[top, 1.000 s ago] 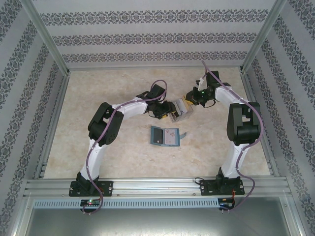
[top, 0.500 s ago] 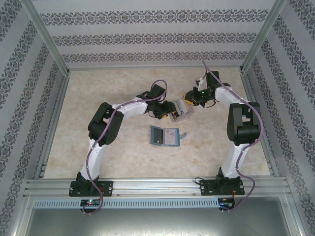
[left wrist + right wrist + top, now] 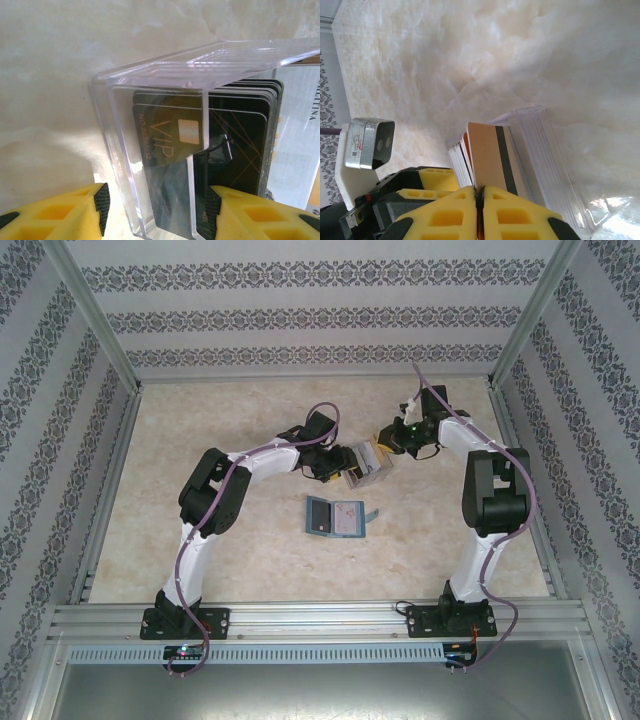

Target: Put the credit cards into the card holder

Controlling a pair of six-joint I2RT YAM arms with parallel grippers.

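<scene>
A clear plastic box (image 3: 365, 468) stands mid-table with several credit cards (image 3: 170, 130) upright inside, a dark "VIP" one in front. My left gripper (image 3: 340, 468) is open. Its jaws straddle a corner of the box (image 3: 115, 130), the right pad against it and a slim gap at the left pad. My right gripper (image 3: 480, 192) is shut on a tan card with a dark stripe (image 3: 492, 155), which stands partly out of the stack (image 3: 457, 160). In the top view the right gripper (image 3: 383, 445) is over the box's far right side. The teal card holder (image 3: 335, 516) lies open nearer the arm bases.
The left wrist's camera housing (image 3: 370, 142) sits close beside the box. The box's top (image 3: 220, 60) is open. Patterned walls and metal posts ring the pale table (image 3: 220, 440). An aluminium rail (image 3: 320, 620) runs along the near edge.
Almost nothing differs; the right wrist has shifted very slightly by the box, and the left arm and the card holder have stayed put.
</scene>
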